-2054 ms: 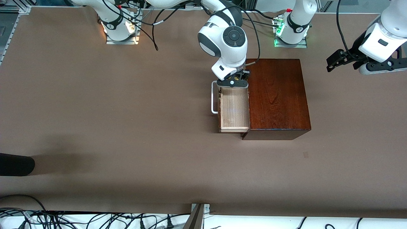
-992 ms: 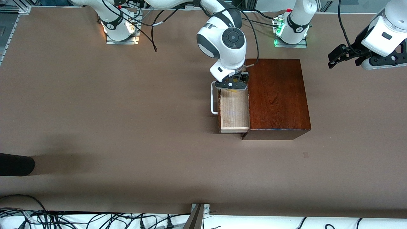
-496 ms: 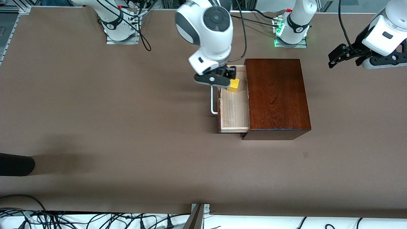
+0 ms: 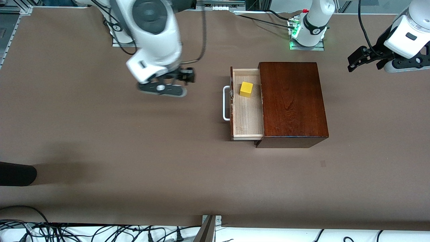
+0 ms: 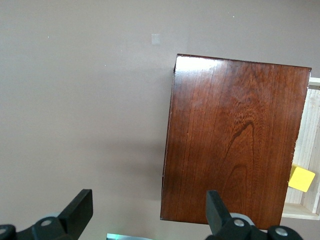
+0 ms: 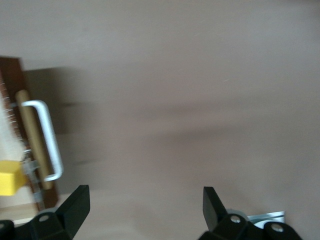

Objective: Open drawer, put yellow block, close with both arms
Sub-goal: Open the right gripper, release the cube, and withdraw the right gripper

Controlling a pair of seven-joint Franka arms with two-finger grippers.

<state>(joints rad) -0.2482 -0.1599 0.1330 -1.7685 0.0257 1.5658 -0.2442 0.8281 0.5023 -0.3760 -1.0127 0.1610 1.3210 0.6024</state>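
Note:
The drawer [image 4: 248,114] stands pulled out of the mahogany box [image 4: 292,101], its white handle [image 4: 226,103] toward the right arm's end. The yellow block [image 4: 246,89] lies in the drawer's tray, at the end farther from the front camera; it also shows in the left wrist view [image 5: 301,178] and the right wrist view [image 6: 10,183]. My right gripper [image 4: 183,78] is open and empty, up over bare table well away from the handle. My left gripper [image 4: 361,60] is open and empty, held in the air past the box at the left arm's end.
The brown table [image 4: 134,151] spreads around the box. A dark object [image 4: 16,173] pokes in at the edge at the right arm's end. The arm bases [image 4: 307,33] stand along the edge farthest from the front camera. Cables lie below the near edge.
My right gripper has let go of the yellow block in the drawer, risen and swung away toward the right arm's end. The block now lies uncovered. The left arm has barely moved.

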